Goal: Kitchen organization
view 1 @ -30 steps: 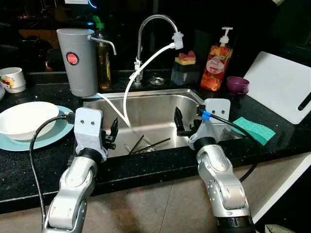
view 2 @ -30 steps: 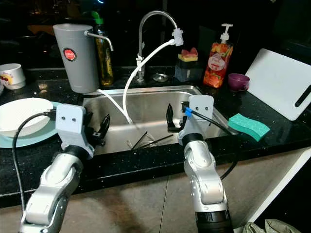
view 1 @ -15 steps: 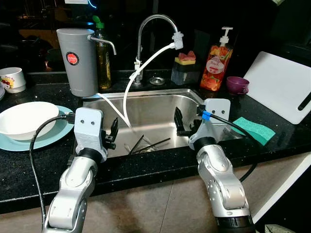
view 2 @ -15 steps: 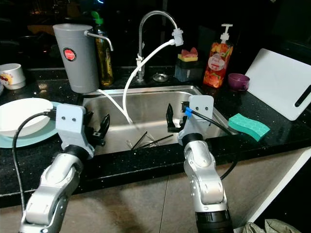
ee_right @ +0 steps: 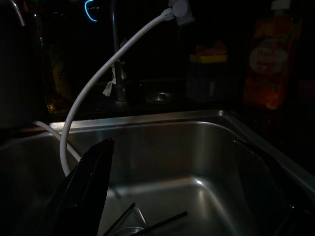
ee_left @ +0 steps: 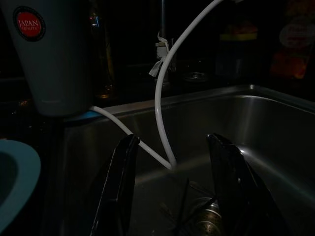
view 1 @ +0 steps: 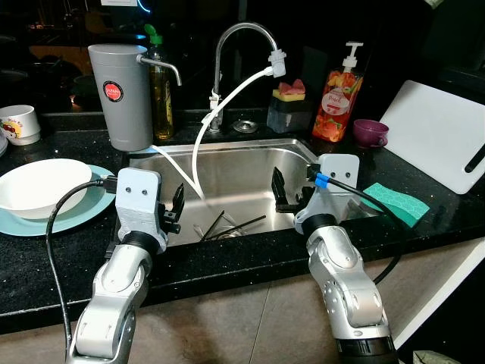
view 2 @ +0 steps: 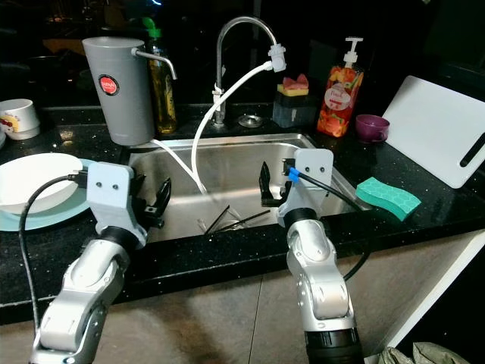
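Observation:
A steel sink (view 1: 227, 155) lies in the black counter in front of me, with dark chopsticks (view 1: 231, 225) on its bottom near the drain. My left gripper (view 1: 176, 210) hovers open at the sink's near left edge, nothing between its fingers (ee_left: 120, 184). At the near right edge my right gripper (view 1: 284, 193) is open too and holds nothing, its fingers (ee_right: 83, 189) spread wide over the basin. A white bowl (view 1: 42, 186) rests on a light blue plate (view 1: 76, 216) left of the sink.
A tap (view 1: 239, 45) with a white hose (view 1: 208, 125) runs into the sink. Behind stand a grey water filter (view 1: 121, 95), an oil bottle (view 1: 161, 83), a sponge holder (view 1: 289, 106), a soap pump (view 1: 337, 95) and a purple cup (view 1: 371, 133). A green sponge (view 1: 398, 202) and white cutting board (view 1: 443, 133) lie right; a mug (view 1: 19, 123) far left.

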